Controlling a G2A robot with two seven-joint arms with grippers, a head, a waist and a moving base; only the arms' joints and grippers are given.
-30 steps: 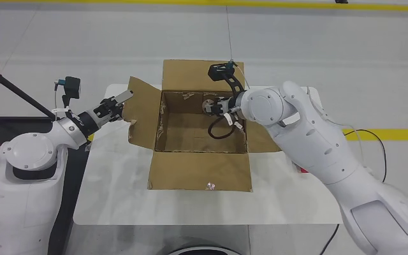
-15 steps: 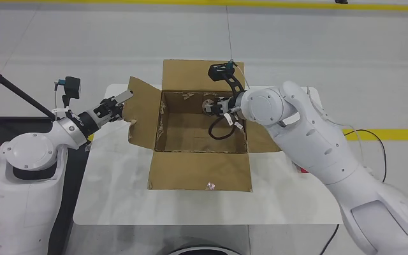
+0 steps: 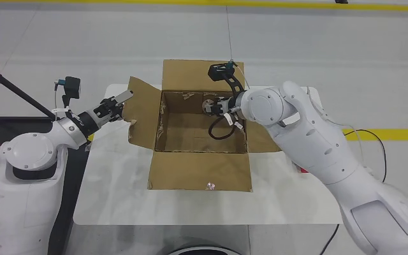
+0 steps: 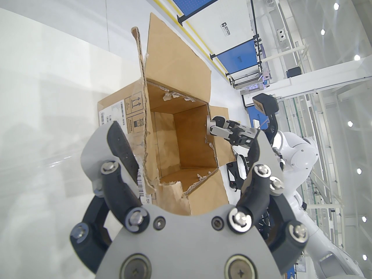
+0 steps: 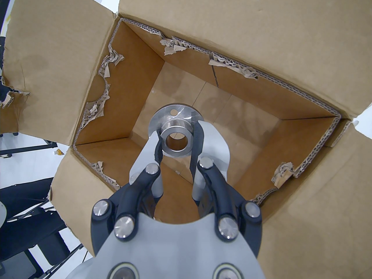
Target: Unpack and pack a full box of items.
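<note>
**A:** So, where does the metal flange [image 5: 186, 111] sit?

**B:** In the right gripper [image 5: 178, 140]. Its two fingers are pressed against the flange's hub from either side, with the round disc pointing down into the cardboard box [image 3: 199, 172]. From the top view the part hangs over the far half of the opening, toward the robot's right.

**A:** And the box itself?

**B:** It stands on the white table [image 3: 115, 191] with all four flaps folded outward. The corrugated rim is ragged and torn at several corners.

**A:** What of the other arm?

**B:** The left gripper [image 4: 186, 143] is at the box's left side with its fingers spread wide and nothing clasped between them. In its wrist view the torn edge of the left flap [image 4: 142, 103] rises between the two fingers, close to one of them. Whether it touches that finger cannot be told.

**A:** How far apart are the two grippers?

**B:** They are well apart, with the box's opening between them.
</note>
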